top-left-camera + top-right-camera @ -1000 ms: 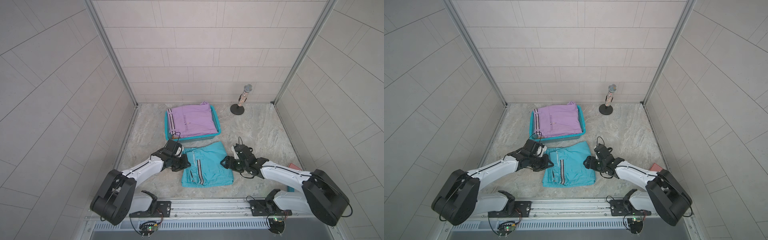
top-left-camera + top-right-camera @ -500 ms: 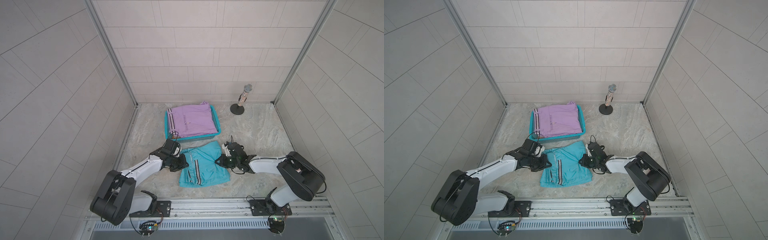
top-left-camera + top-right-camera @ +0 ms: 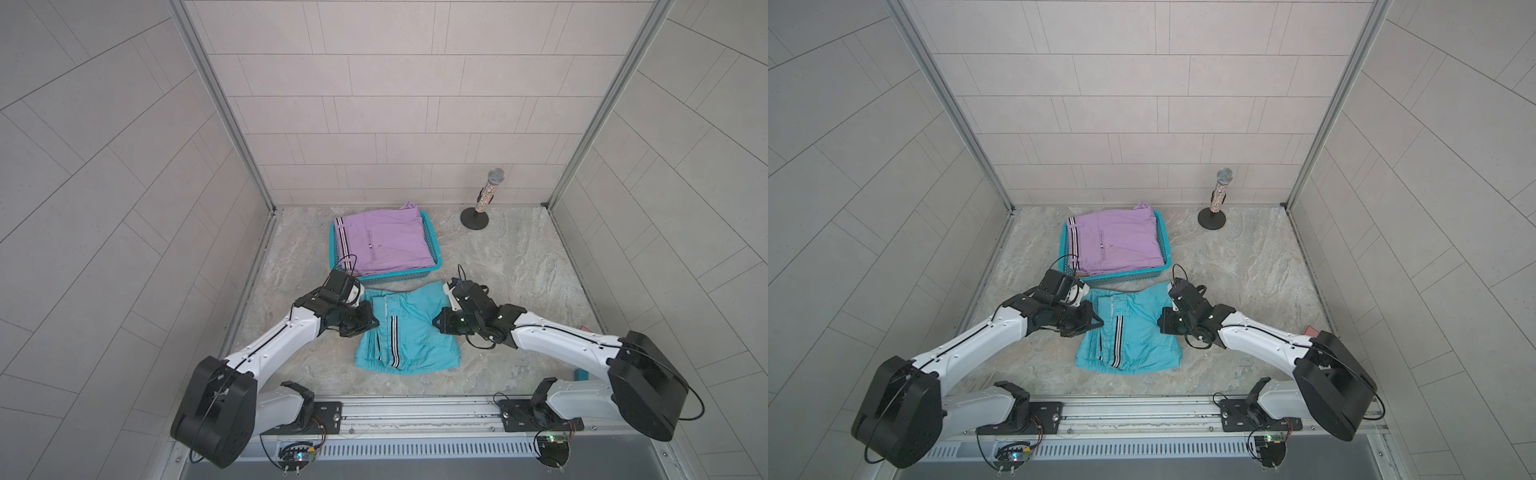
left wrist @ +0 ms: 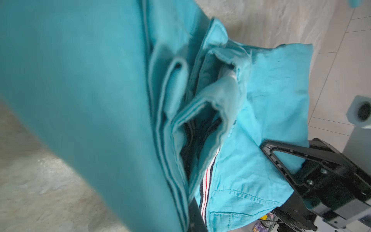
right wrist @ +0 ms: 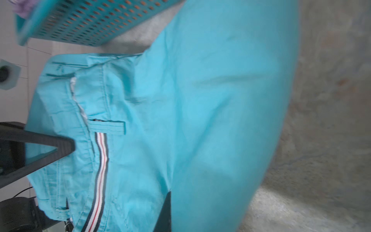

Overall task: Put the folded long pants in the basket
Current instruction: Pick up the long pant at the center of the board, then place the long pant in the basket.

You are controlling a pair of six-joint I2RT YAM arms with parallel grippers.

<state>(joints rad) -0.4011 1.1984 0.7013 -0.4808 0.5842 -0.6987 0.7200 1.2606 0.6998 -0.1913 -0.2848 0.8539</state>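
Note:
The turquoise folded long pants (image 3: 409,336) (image 3: 1133,336) with a striped band lie on the marbled floor just in front of the basket (image 3: 432,239) (image 3: 1165,249). This teal mesh basket holds lilac folded pants (image 3: 380,243) (image 3: 1117,245). My left gripper (image 3: 371,324) (image 3: 1095,322) is shut on the turquoise pants' left edge. At their right edge my right gripper (image 3: 438,322) (image 3: 1163,324) is shut on the cloth. Turquoise cloth (image 4: 251,120) (image 5: 180,100) fills both wrist views and hides most of my own fingers. The basket's perforated wall (image 5: 96,22) shows close by.
A glittery microphone on a round black stand (image 3: 484,199) (image 3: 1219,199) rises at the back right. A small red object (image 3: 586,328) lies by the right wall. Tiled walls close in the left, back and right; the arms' mounting rail (image 3: 415,411) runs along the front.
My right gripper moved in to the turquoise pants' right edge and went from open to shut on it. The left gripper kept its hold on the left edge.

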